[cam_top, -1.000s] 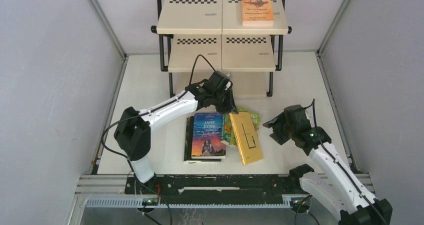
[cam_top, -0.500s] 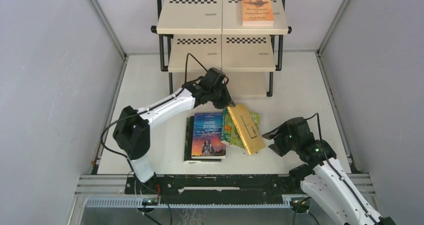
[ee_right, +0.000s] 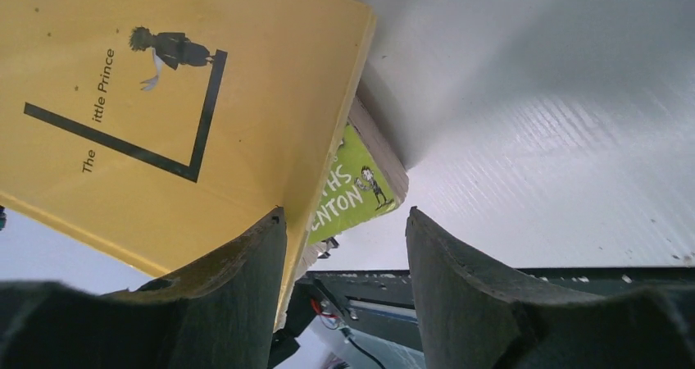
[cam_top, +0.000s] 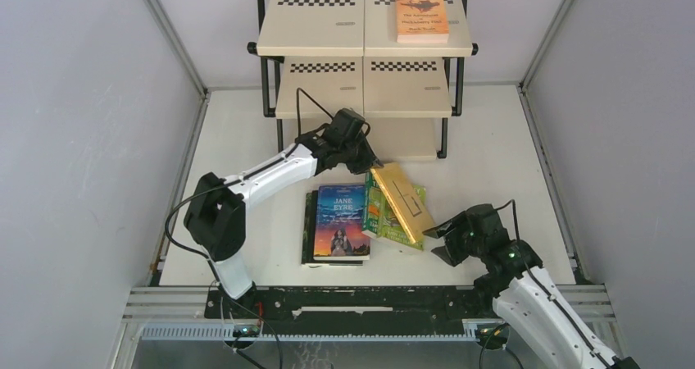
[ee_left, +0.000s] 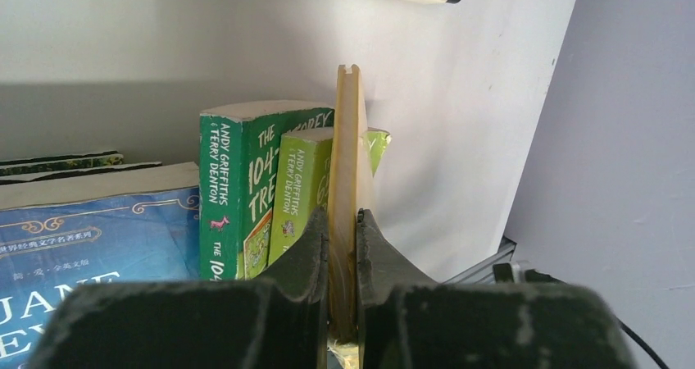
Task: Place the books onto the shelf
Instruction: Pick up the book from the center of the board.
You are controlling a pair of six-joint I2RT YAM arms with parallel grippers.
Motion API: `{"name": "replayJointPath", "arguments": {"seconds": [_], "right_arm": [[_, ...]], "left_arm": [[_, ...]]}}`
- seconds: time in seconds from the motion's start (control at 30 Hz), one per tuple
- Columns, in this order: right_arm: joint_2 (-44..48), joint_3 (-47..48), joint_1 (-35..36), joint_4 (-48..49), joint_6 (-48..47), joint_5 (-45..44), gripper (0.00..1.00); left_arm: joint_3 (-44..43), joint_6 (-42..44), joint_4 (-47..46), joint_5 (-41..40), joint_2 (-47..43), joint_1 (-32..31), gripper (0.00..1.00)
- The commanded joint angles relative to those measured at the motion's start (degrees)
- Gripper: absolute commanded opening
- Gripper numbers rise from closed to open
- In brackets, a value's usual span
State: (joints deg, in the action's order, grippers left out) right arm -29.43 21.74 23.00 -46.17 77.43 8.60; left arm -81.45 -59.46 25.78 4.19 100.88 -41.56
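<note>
You see the yellow book (cam_top: pixel 402 203) tilted over the two green books (cam_top: pixel 379 219) on the table (cam_top: pixel 492 139), its far edge clamped between the fingers of the left gripper (ee_left: pixel 342 225); the blue Jane Eyre (cam_top: pixel 341 220) lies flat just to their left on a dark book (cam_top: pixel 306 231); the orange book (cam_top: pixel 421 14) rests on the top tier of the shelf (cam_top: pixel 328 25). Your right gripper (ee_right: pixel 344 215) hovers at the yellow book's near corner, jaws apart and holding nothing; whether it touches the cover cannot be told.

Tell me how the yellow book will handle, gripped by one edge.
The yellow book looks thin, so probably light. Pinched only at one end by the left end effector, it may sag or pivot. Its smooth cover could slip.
</note>
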Motion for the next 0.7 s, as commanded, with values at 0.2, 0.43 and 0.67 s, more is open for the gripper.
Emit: {"name": "replayJointPath", "arguments": {"seconds": [0.2,0.43,0.67], "right_arm": [[3.7,-7.1,0.8,15.3,11.4,2.1,0.63],[2.4,-9.1,2.4,20.5,15.7,0.8,0.63],[2.4,-11.9,7.2,26.5,22.3,-4.4,0.63]], "left_arm": [[2.1,-3.4,-4.3,1.9,-2.0,1.0,0.00],[2.3,-3.9,-4.3,3.4,-2.3,1.5,0.00],[3.0,-4.9,-4.3,5.0,-3.0,2.1,0.00]]}}
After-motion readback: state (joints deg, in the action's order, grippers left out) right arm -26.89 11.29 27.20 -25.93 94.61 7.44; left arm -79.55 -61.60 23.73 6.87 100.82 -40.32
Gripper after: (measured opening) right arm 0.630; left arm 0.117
